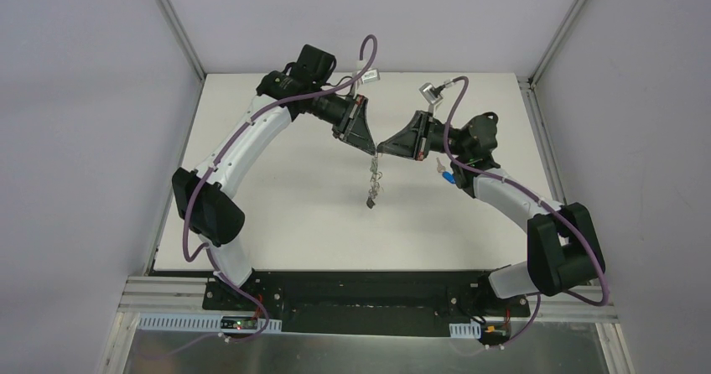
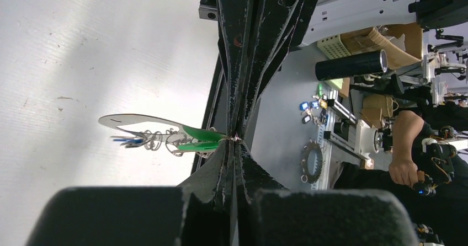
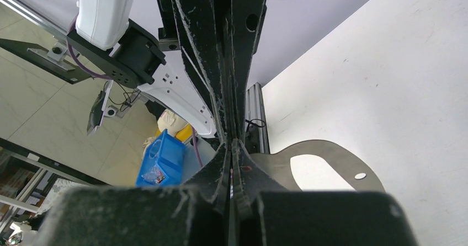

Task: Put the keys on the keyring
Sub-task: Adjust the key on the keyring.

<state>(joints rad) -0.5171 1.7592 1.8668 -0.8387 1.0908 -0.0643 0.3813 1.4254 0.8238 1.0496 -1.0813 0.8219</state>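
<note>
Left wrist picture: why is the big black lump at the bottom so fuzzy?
Left wrist view: that is the body of the left gripper, too near the lens to focus; the green key farther out looks sharp. Right wrist view: same blur at the bottom, keyring clear.

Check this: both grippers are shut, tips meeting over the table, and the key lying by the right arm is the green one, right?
Not quite: the top view shows the key lying by the right arm is the blue key; the green key hangs at the left gripper tips. The rest stands: both grippers are shut, the right gripper meeting the left over the table.
</note>
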